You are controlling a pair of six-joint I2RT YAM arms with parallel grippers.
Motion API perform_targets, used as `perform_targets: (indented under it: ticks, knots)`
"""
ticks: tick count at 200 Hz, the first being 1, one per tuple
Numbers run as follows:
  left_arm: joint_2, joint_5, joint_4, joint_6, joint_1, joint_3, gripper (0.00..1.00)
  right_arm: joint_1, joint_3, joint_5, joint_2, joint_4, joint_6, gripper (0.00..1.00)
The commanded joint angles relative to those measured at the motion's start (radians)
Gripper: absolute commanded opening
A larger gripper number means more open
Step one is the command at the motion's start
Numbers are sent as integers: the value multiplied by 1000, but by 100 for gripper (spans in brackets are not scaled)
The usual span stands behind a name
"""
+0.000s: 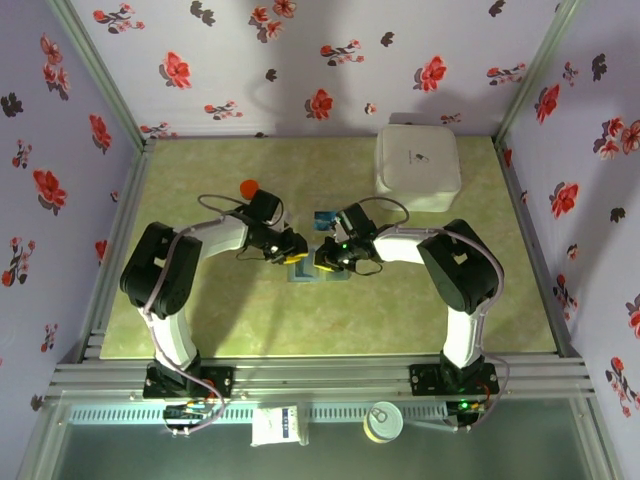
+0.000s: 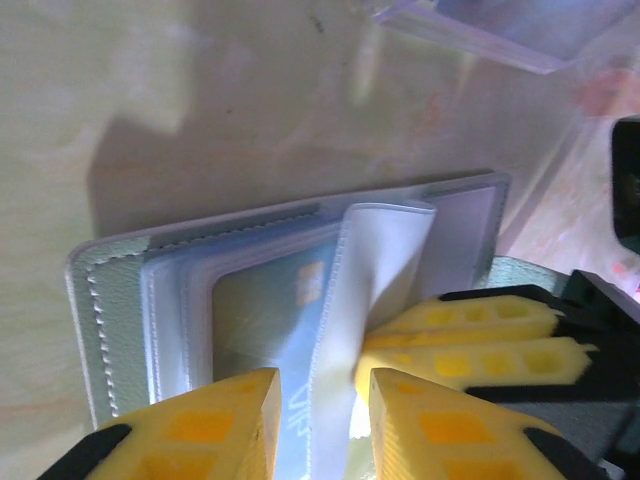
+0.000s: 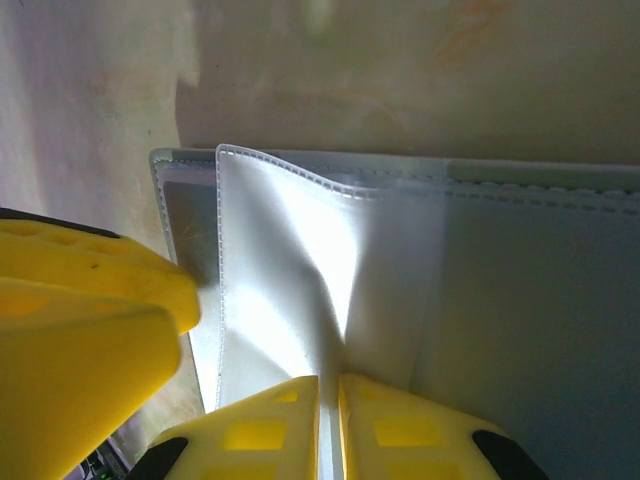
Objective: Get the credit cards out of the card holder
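Observation:
The grey-blue card holder [image 2: 110,300] lies open on the mat, between both grippers [image 1: 308,272]. A blue card [image 2: 265,310] with a chip and light markings sits inside one of its clear sleeves. My left gripper [image 2: 325,385] is open; its yellow fingers straddle the sleeve's edge and the near end of the blue card. My right gripper [image 3: 329,385] is shut on a clear sleeve flap [image 3: 290,260] at the holder's fold and lifts it a little. In the top view the left gripper [image 1: 293,250] and right gripper [image 1: 322,255] nearly touch.
A large white square box [image 1: 417,165] stands at the back right. A clear bluish plastic piece [image 2: 480,30] lies just beyond the holder [image 1: 323,217]. A small red-orange thing [image 1: 250,187] lies back left. Floral walls enclose the green mat [image 1: 200,330].

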Motion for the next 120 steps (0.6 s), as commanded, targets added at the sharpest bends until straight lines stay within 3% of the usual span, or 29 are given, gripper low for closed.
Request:
perform_targets:
  ticks: [1,120]
  knots:
    - [26,25,-5,-6,-11,32,28,-3,-23,-8,-15,-1,5,14]
    - [50,44,7,-20,-33,69,16,-3,-48,-18,-55,50,41,15]
